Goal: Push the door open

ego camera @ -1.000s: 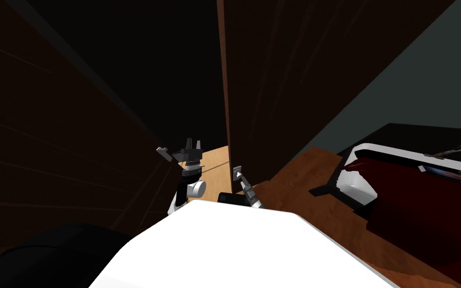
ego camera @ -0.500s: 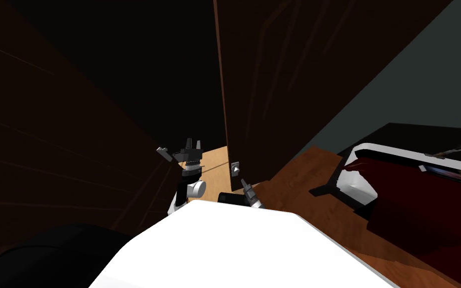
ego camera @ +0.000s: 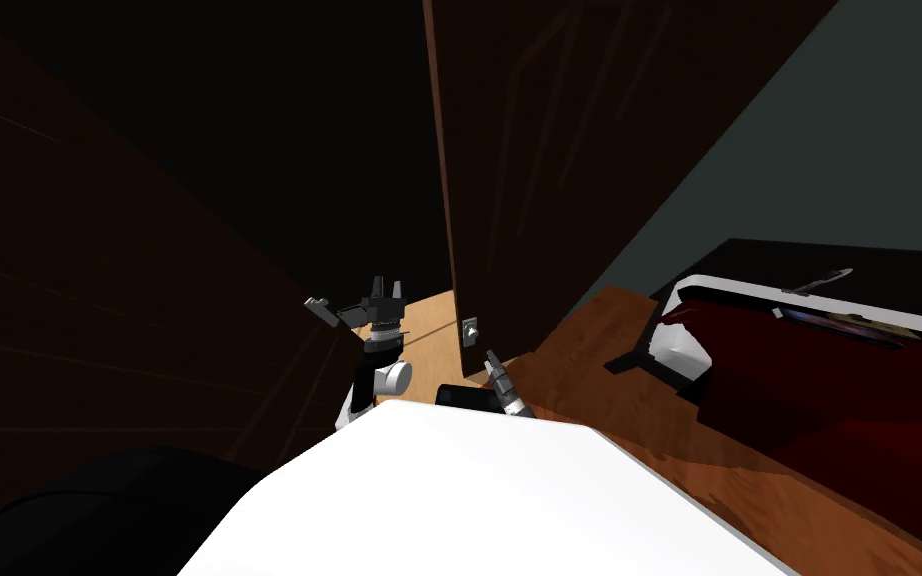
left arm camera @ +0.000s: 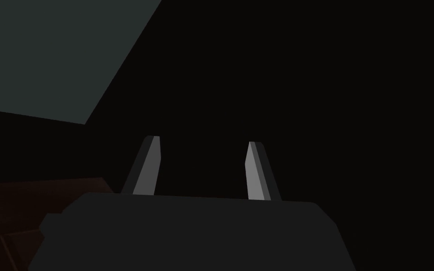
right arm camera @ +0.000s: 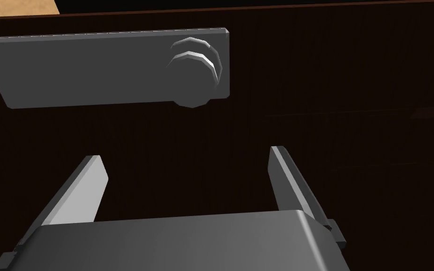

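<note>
Dark brown door (ego camera: 539,170) ajar straight ahead, right gripper (right arm camera: 185,155) close to its face near the grey handle plate (right arm camera: 93,66) and round knob (right arm camera: 195,70), fingers spread wide and empty, left gripper (left arm camera: 202,141) raised further left, fingers apart, holding nothing

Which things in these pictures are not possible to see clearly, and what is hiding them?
1. Whether the right gripper touches the door: the right wrist view gives no depth, and in the head view it is too small.
2. What lies past the doorway: the head view has a black area there.
3. The door's top: cut off by the head view's upper edge.
</note>
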Available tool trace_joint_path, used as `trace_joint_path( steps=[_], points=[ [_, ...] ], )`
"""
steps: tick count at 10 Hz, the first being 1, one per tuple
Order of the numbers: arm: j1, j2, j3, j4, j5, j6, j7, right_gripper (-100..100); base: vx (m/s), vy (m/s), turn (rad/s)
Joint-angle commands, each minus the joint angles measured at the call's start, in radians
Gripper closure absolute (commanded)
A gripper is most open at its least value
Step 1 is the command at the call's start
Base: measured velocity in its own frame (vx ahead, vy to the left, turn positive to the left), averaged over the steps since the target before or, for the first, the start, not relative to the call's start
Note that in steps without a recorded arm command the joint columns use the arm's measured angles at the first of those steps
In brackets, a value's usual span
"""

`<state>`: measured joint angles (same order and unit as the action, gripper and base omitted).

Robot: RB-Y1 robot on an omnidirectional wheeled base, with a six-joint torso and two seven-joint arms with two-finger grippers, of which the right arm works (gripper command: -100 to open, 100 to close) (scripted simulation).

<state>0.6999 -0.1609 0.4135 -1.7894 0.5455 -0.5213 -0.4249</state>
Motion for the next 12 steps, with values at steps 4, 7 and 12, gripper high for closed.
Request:
trace_joint_path(
  steps=[4, 7, 12],
  points=[
    [-0.012, 0.025, -0.014, 0.012, -0.009, 0.012, 0.015, -100, -0.007, 0.078, -0.033],
    [-0.036, 0.039, -0.018, 0.022, -0.013, 0.031, 0.020, -100, 0.219, 0.074, 0.033],
    [-0.045, 0.044, -0.020, 0.026, -0.015, 0.036, 0.023, 100, 0.080, 0.030, 0.012]
  ],
)
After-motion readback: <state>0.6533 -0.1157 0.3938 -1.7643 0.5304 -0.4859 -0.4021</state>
